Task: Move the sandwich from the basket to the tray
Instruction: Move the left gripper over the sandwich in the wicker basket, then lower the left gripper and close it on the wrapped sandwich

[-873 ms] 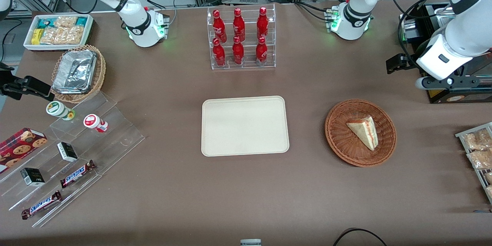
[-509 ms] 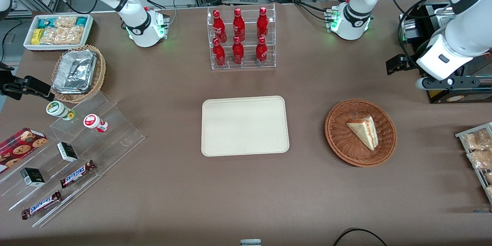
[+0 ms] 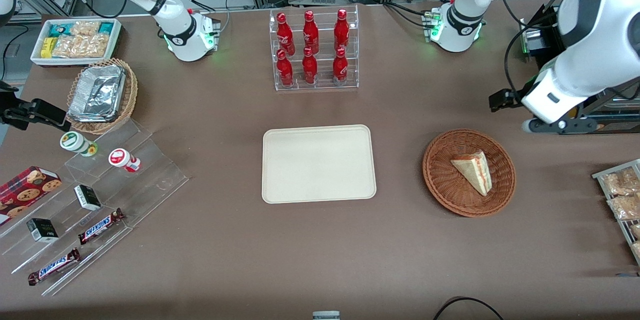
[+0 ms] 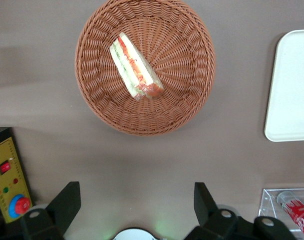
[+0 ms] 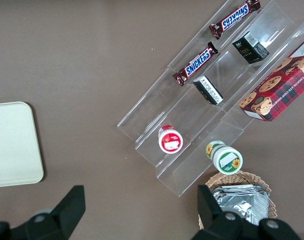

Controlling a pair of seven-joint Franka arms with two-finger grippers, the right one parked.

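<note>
Brown table [image 3: 225, 270] | sandwich [image 4: 136, 66] in basket [image 4: 191, 95] | jaws parted, above, apart

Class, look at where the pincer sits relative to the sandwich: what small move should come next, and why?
Probably move the pincer over the basket and lower it: its fingers are open, apart from the rim, while the sandwich lies untouched inside and the tray holds nothing.
</note>
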